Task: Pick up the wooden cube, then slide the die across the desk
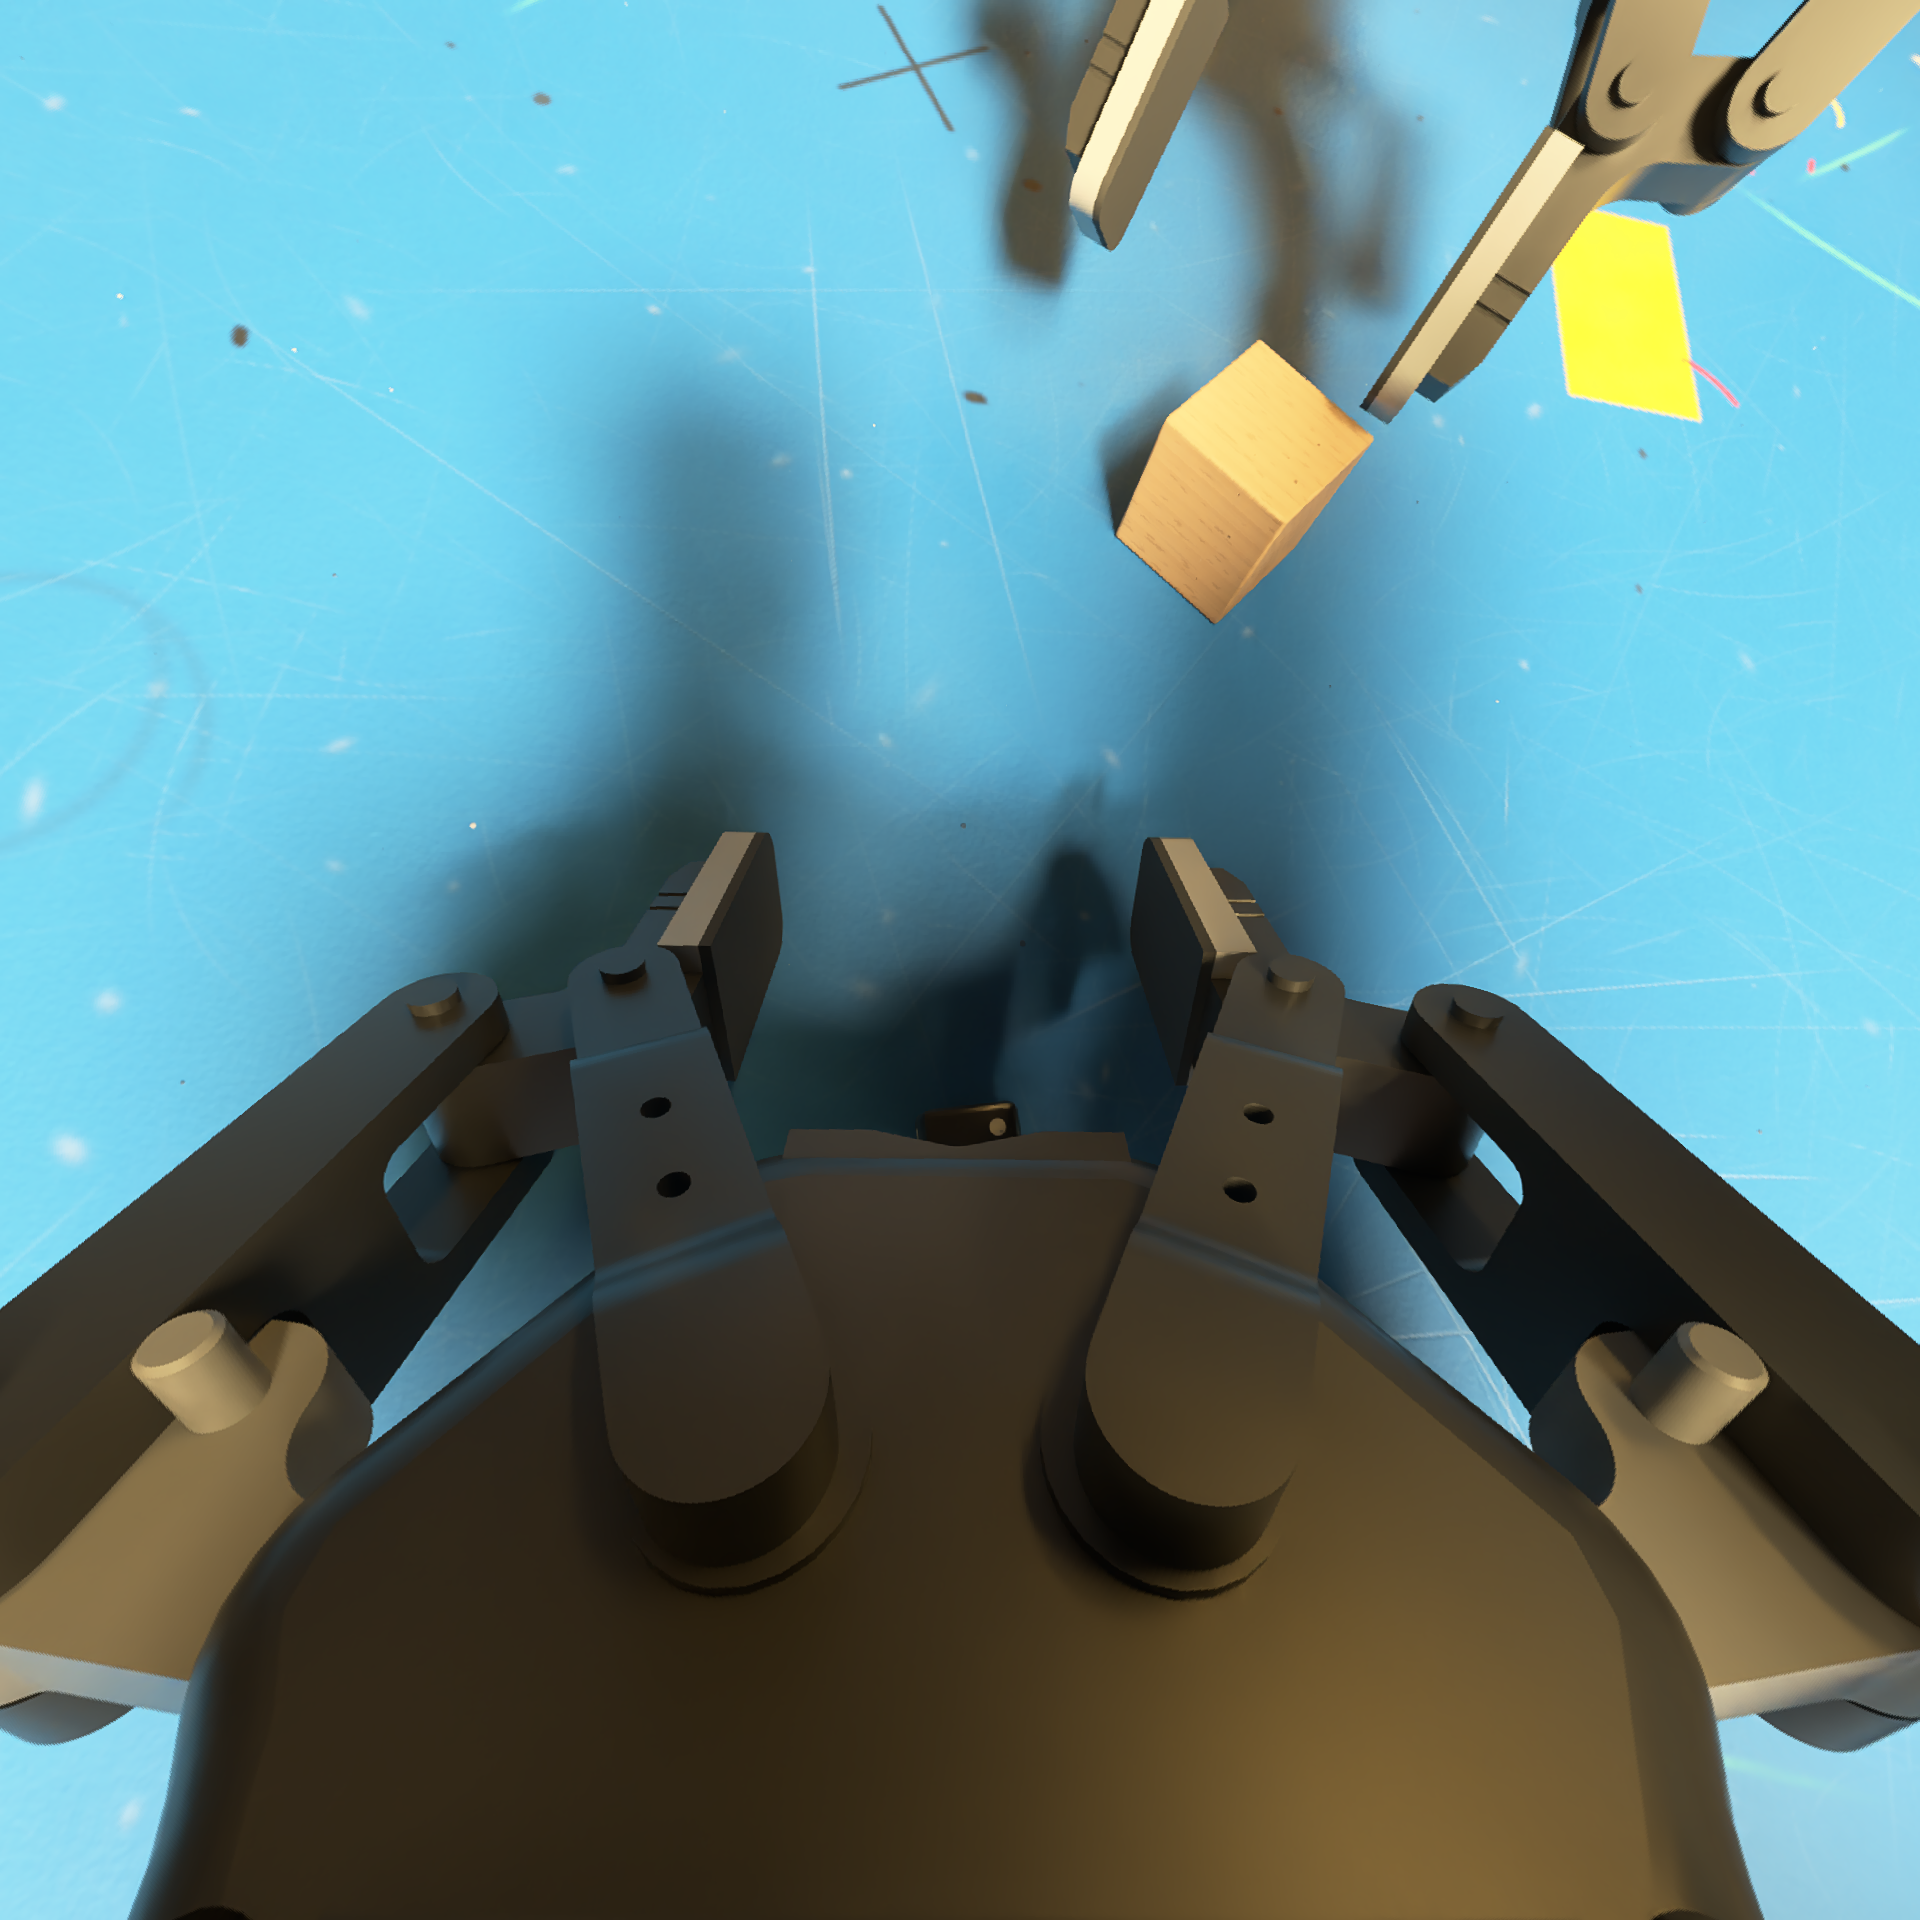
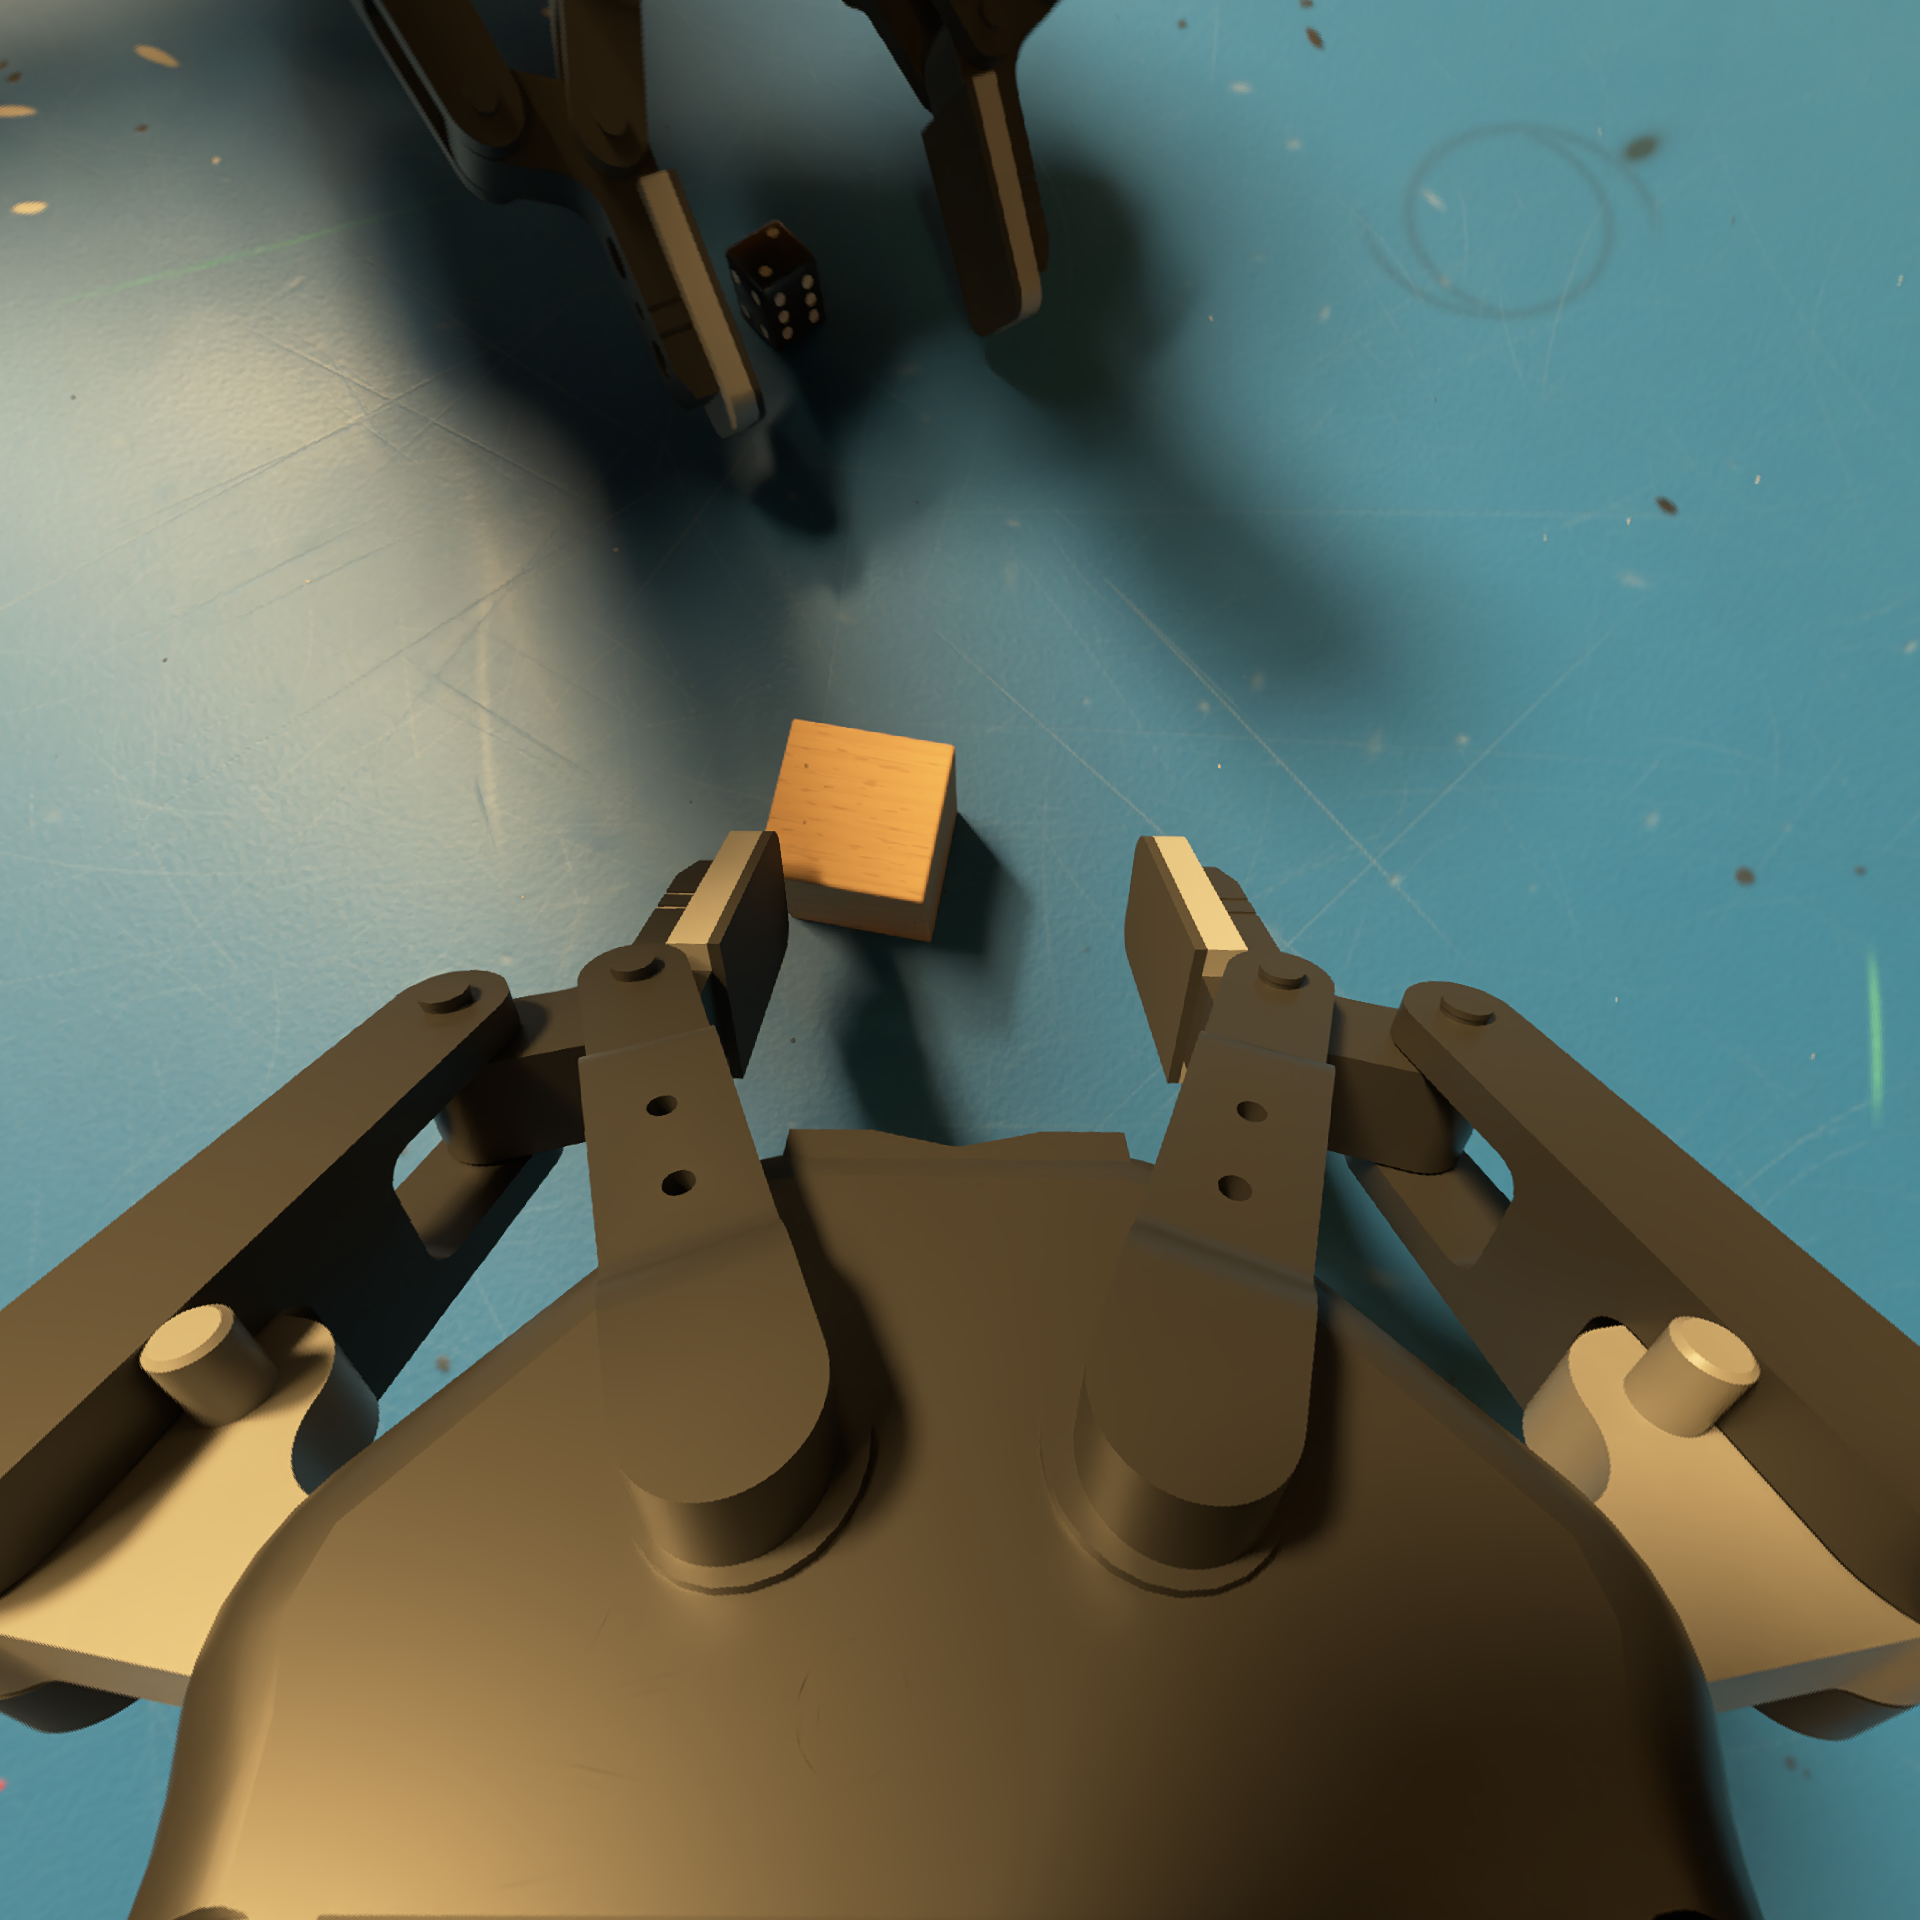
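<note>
The wooden cube (image 1: pixel 1242 478) (image 2: pixel 862 821) rests on the scratched blue desk (image 1: pixel 416 520). My right gripper (image 2: pixel 956 873) is open and empty, low over the cube. The cube lies off-centre, close by one of its fingers (image 2: pixel 727 914). In the left wrist view the right gripper (image 1: pixel 1247 317) shows one fingertip right at the cube's upper corner. A black die (image 2: pixel 779 281) with white pips sits on the desk between the fingers of my open left gripper (image 2: pixel 873 364) (image 1: pixel 956 904). In the left wrist view only a sliver of the die (image 1: pixel 971 1124) shows above the gripper's body.
A yellow patch (image 1: pixel 1621 312) lies flat on the desk beyond the cube. A pencilled cross (image 1: pixel 914 68) and a faint ring mark (image 2: pixel 1507 218) are on the surface. The two grippers face each other at close range.
</note>
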### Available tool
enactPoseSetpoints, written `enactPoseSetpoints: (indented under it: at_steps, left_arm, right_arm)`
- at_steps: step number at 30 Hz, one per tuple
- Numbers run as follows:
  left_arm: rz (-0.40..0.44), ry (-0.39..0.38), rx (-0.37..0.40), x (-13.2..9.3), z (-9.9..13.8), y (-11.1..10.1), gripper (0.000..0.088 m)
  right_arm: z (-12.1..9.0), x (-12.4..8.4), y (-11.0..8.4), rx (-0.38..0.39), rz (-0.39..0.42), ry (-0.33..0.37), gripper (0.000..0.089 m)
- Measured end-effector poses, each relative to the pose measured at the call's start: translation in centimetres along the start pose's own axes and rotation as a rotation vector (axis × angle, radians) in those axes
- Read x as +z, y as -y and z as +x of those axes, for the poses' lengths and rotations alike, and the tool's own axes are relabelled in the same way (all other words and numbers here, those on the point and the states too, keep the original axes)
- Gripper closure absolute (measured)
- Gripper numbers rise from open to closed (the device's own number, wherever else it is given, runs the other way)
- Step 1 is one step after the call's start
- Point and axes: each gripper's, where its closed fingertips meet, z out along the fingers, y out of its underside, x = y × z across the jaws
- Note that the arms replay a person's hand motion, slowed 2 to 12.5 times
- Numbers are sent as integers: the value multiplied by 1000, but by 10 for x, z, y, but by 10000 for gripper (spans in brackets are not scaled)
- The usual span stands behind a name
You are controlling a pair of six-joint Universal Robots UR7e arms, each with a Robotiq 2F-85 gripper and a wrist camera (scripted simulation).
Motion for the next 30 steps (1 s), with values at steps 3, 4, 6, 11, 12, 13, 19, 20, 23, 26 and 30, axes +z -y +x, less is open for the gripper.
enactPoseSetpoints:
  at_steps: [3,4,6,11,12,13,19,20,23,26,30]
  left_arm:
    - [0,6,-5,-1,0,-1,276]
    - [0,9,-6,-2,0,-2,276]
    - [0,16,-9,-3,0,-3,276]
    - [4,34,-20,-6,0,-5,276]
    - [5,37,-22,-7,0,-5,276]
    - [7,40,-24,-8,0,-6,276]
    - [15,59,-36,-13,1,-9,276]
    - [15,62,-38,-14,1,-9,276]
    - [15,74,-44,-16,1,-12,276]
    - [10,89,-50,-18,1,-15,275]
    - [6,105,-60,-21,0,-19,276]
  right_arm:
    - [-3,1,4,-49,22,12,321]
    - [-5,2,6,-65,29,18,323]
    - [-6,3,8,-94,39,27,323]
    - [-5,6,11,-143,44,30,301]
    - [-5,6,11,-147,42,32,286]
    - [-5,7,11,-150,41,36,273]
    - [-7,12,10,-158,19,73,221]
    - [-7,14,6,-160,3,79,244]
    - [-6,17,-2,-165,-36,90,290]
    - [-8,19,-2,-173,-34,110,372]
    - [-9,20,-2,-187,-44,129,546]
